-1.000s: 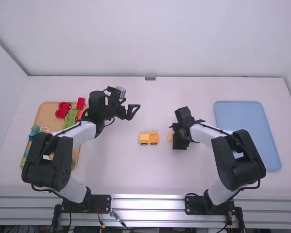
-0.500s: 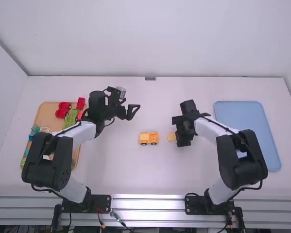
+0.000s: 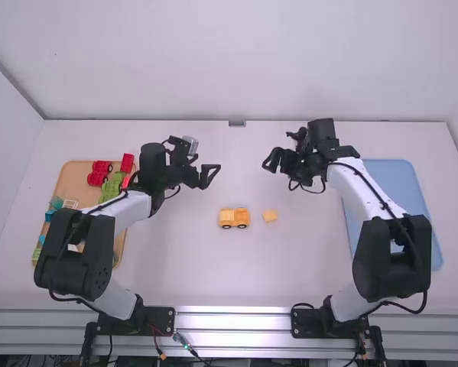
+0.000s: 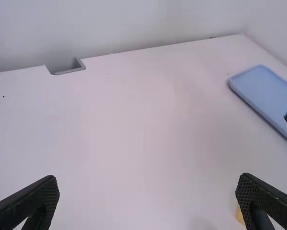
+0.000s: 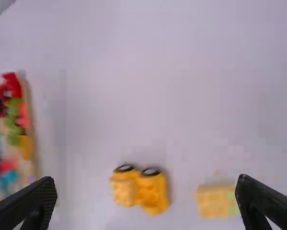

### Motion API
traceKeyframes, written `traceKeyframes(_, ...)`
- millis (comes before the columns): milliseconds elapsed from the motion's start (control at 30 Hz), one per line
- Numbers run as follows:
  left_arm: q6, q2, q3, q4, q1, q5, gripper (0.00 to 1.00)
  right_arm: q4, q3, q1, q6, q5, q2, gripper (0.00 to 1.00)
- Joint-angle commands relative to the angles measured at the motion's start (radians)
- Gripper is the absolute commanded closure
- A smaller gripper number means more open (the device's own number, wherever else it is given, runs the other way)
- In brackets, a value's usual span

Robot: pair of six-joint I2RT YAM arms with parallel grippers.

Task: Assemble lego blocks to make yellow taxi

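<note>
Yellow vehicle (image 3: 234, 219) (reference point): sits upright on the white table (image 3: 236, 279), two dark wheels on the side toward the arm bases. Small yellow block (image 3: 270, 215): flat on the table just right of the vehicle, apart from it, a gap of bare table between.

Left gripper (image 3: 216, 175): above the table, beyond the vehicle and to its left. Its wrist view gives fingers spread wide, nothing between them. Right gripper (image 3: 271, 166): above the table, beyond the vehicle and to its right. Its wrist view likewise gives fingers wide apart, holding nothing; the vehicle and small block both lie below it, unattached to each other.

Tan tray (image 3: 76, 175): well left of the vehicle, partly hidden by the left arm. Holds red pieces (image 3: 97, 179), green pieces (image 3: 112, 186) and other coloured parts. Blue tray (image 3: 404, 183): well right of the vehicle, partly behind the right arm.
</note>
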Motion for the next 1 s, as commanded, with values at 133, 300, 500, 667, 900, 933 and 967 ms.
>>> traceKeyframes(133,0.004,0.004,0.02,0.018,0.008,-0.026,0.01,0.152,0.003,0.001,-0.596,0.649,-0.012,0.01)
traceKeyframes(300,0.003,0.004,0.02,-0.001,0.01,-0.041,0.01,0.348,0.003,0.005,-0.639,0.469,-0.012,0.01)
traceKeyframes(500,0.041,0.004,0.02,-0.025,0.01,-0.032,0.01,0.318,0.005,0.026,-1.067,0.029,-0.012,0.01)
traceKeyframes(667,0.389,0.004,0.02,-0.061,0.01,0.19,0.01,0.047,0.005,-0.017,-1.448,-0.356,-0.013,0.01)
traceKeyframes(900,0.868,0.012,0.02,-0.216,-0.003,0.458,0.01,-0.346,-0.082,-0.164,-2.155,-0.678,-0.012,0.01)
traceKeyframes(933,0.901,0.016,0.02,-0.229,-0.004,0.478,0.01,-0.327,-0.104,-0.173,-2.163,-0.687,-0.012,0.01)
traceKeyframes(967,0.93,0.024,0.02,-0.239,-0.004,0.503,0.01,-0.281,-0.14,-0.183,-2.157,-0.694,-0.012,0.01)
